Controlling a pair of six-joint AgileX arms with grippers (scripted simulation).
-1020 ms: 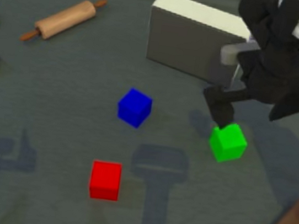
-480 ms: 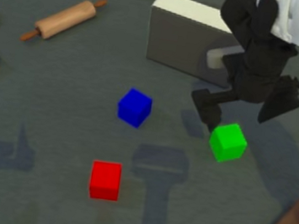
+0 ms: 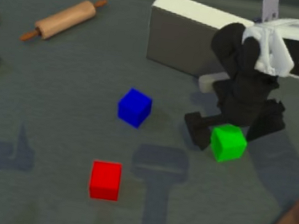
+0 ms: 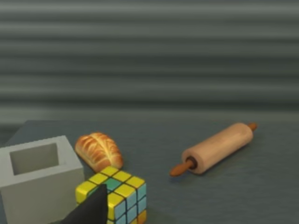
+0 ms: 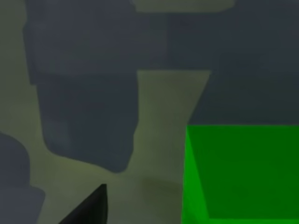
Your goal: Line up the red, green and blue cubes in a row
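Now centre your right claw (image 3: 228, 128), fingers spread and empty, squarely over the green cube (image 3: 228, 143) before closing.

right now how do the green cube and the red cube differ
The green cube sits right of centre in the top view, while the red cube lies nearer the front, left of centre. The green cube is turned at an angle to the table's edges; the red cube sits square to them. The right gripper straddles the green cube with fingers spread; nothing is near the red cube. Both look like plain matte cubes of equal size, resting on the table.
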